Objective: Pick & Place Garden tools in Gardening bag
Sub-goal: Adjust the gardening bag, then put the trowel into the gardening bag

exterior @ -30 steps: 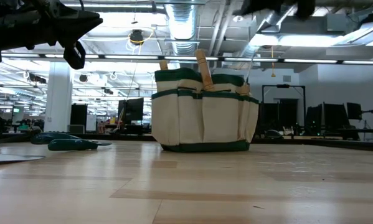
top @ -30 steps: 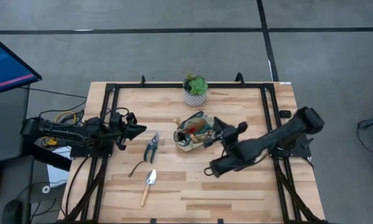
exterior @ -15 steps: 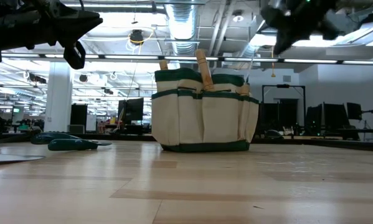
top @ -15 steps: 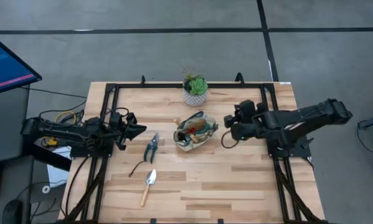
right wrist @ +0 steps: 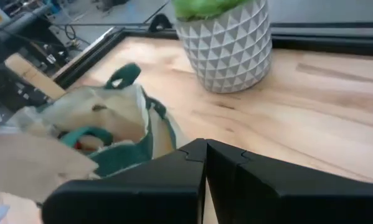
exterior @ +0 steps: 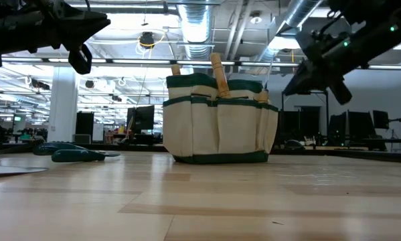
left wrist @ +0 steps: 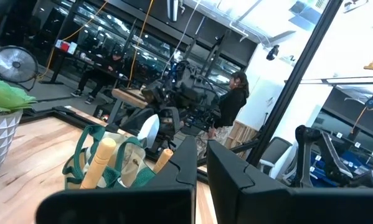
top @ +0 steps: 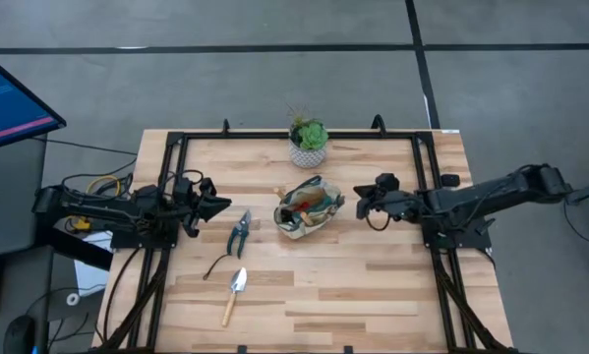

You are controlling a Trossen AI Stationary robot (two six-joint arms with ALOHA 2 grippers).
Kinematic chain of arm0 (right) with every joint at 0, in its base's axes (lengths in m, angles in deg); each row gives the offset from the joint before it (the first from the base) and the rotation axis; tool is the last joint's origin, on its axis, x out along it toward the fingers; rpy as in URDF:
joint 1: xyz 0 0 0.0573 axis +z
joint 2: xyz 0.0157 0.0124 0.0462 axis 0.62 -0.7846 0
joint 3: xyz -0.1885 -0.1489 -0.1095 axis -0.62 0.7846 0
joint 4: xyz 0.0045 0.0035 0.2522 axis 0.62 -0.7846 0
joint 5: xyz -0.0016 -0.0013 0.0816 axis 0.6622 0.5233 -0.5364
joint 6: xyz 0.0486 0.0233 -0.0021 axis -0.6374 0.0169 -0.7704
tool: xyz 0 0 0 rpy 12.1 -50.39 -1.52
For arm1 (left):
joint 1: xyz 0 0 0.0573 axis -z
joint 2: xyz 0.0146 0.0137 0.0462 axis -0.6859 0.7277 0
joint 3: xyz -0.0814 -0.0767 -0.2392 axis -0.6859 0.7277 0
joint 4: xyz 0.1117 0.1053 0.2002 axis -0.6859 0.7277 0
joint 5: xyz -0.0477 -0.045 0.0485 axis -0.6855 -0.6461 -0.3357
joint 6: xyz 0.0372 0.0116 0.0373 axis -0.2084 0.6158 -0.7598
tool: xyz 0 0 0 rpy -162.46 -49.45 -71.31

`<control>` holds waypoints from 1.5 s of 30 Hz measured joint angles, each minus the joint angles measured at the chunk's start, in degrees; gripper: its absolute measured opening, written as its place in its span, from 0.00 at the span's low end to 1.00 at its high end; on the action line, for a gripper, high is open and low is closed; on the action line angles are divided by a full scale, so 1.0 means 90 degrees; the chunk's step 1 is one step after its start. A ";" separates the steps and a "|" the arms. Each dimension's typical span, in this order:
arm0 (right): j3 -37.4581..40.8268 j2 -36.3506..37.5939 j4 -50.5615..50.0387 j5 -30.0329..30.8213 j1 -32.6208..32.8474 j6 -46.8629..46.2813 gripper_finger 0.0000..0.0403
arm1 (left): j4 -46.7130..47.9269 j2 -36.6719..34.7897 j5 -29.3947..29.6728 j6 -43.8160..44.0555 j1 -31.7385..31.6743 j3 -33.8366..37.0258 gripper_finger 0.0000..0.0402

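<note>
An open-plan lab — ceiling ducts (exterior: 199, 27), desk monitors (exterior: 141, 118) (a person (left wrist: 231, 102) behind).

The gardening bag (exterior: 219, 117) stands upright on the wooden table (exterior: 207, 201), tan with dark green trim and side pockets, and two light wooden handles (exterior: 218, 73) stick up out of its open top. Well to one side of it, low on the table, lie dark green-handled pruning shears (exterior: 76, 154). The left gripper (exterior: 79, 40) hangs high above those shears, while the right gripper (exterior: 307, 70) hangs in the air just beside the bag's upper edge, on the side away from the shears, clear of the fabric.
</note>
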 joint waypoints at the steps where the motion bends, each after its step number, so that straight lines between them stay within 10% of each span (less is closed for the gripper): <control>1: 0.0015 -0.0071 0.0075 -0.0076 -0.0068 0.0004 0.00 | -0.0006 0.0000 0.0000 0.0000 0.0000 0.0000 0.02; 13: 0.0004 -0.1820 0.1709 -0.0862 -0.0648 0.0355 0.00 | -0.0016 0.0000 0.0000 0.0000 0.0000 0.0000 0.02; 27: -0.1104 -0.3010 0.1917 -0.1270 0.0420 0.0016 0.00 | -0.0021 0.0000 0.0000 0.0000 0.0000 0.0000 0.02; 34: -0.1806 -0.3127 0.0612 -0.1194 0.0930 -0.0525 0.00 | -0.0033 0.0000 0.0000 0.0000 0.0000 0.0000 0.02; 45: -0.4664 -0.2081 -0.5071 -0.0394 0.1196 -0.1081 0.00 | -0.0062 0.0000 0.0000 0.0000 0.0002 0.0000 0.02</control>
